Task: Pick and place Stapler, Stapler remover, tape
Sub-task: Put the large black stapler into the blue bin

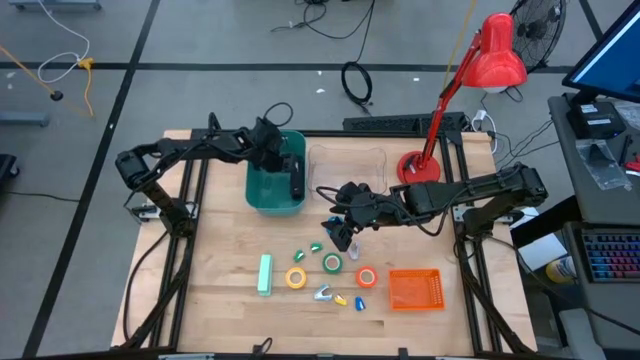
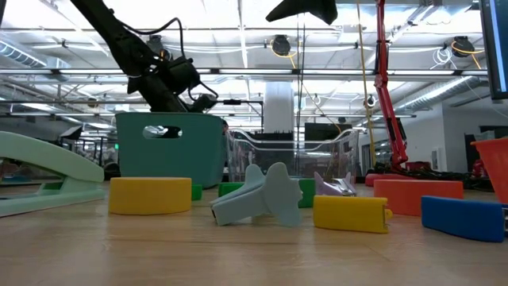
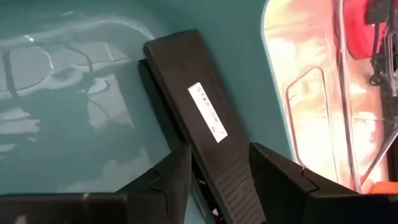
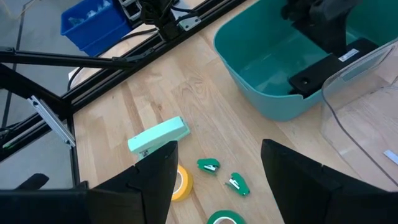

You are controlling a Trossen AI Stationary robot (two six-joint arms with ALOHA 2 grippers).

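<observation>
A black stapler [image 3: 205, 112] sits slanted inside the teal bin [image 1: 268, 190], and my left gripper [image 3: 219, 163] reaches down into the bin and is shut on it. My right gripper [image 4: 217, 152] hovers open above the table's middle [image 1: 340, 232], over the loose items and touching none. Below it lie a mint stapler [image 1: 265, 275], yellow tape [image 1: 296, 278], green tape [image 1: 332, 264] and orange tape [image 1: 366, 277], all flat on the wood. Small green mini staplers and a claw-like grey staple remover lie around them. No blue roll shows plainly. My left gripper has the black stapler pinched between its two fingers [image 3: 177, 177], one on each long side, near one end [image 3: 224, 171]. The fingers come from above into the bin and lie across the stapler. The stapler is tilted, its far end [image 4: 305, 81] down on the bin's floor.
A clear plastic container [image 1: 347, 165] stands right of the teal bin, and a red desk lamp [image 1: 418, 165] beyond it. An orange basket [image 1: 415, 290] sits near the table's right front. Bare wood lies at the left front.
</observation>
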